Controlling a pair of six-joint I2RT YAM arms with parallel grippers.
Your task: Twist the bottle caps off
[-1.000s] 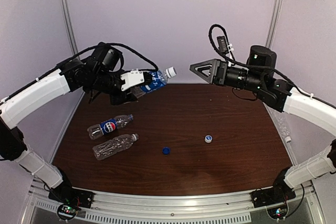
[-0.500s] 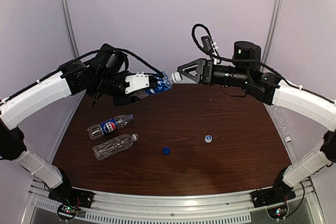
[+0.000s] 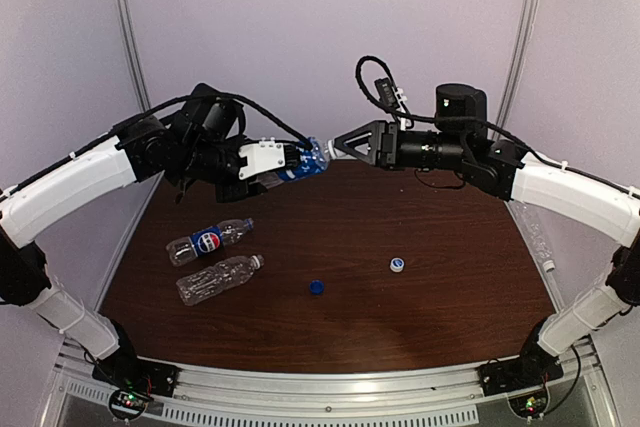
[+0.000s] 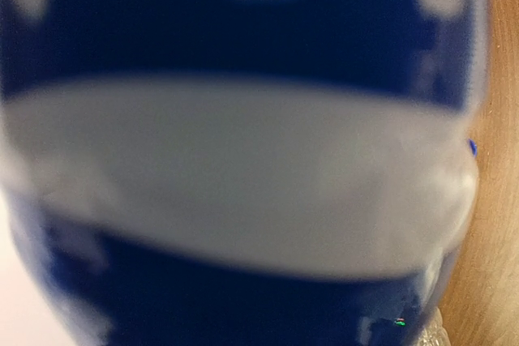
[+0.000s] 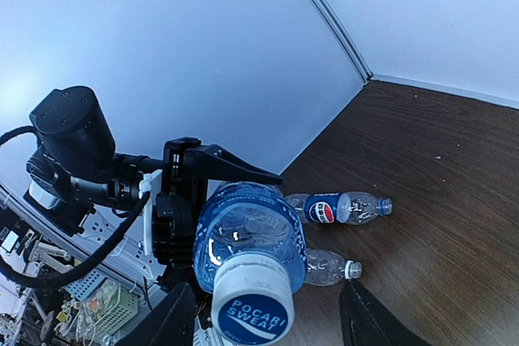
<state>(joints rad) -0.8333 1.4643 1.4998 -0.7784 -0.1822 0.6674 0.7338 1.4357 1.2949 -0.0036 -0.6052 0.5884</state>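
My left gripper (image 3: 275, 162) is shut on a blue-labelled bottle (image 3: 300, 160) and holds it level above the table's back edge, cap end to the right. The left wrist view is filled by its blurred blue and white label (image 4: 243, 168). Its white cap (image 5: 251, 309) reads Pocari Sweat. My right gripper (image 3: 337, 145) is open; its fingers (image 5: 174, 322) stand either side of the cap (image 3: 326, 150) with gaps. A Pepsi bottle (image 3: 208, 241) and an unlabelled bottle (image 3: 218, 279) lie at the left. A dark blue cap (image 3: 317, 287) and a white cap (image 3: 397, 265) lie loose on the table.
The brown table (image 3: 440, 317) has walls close at the back and sides. Another clear bottle (image 3: 539, 237) lies beyond the table's right edge. In the right wrist view the Pepsi bottle (image 5: 336, 208) and the unlabelled bottle (image 5: 324, 267) lie below the held one.
My right gripper has moved left and rolled, coming up to the held bottle's cap. My left gripper shifted the bottle a little to the right, then held still.
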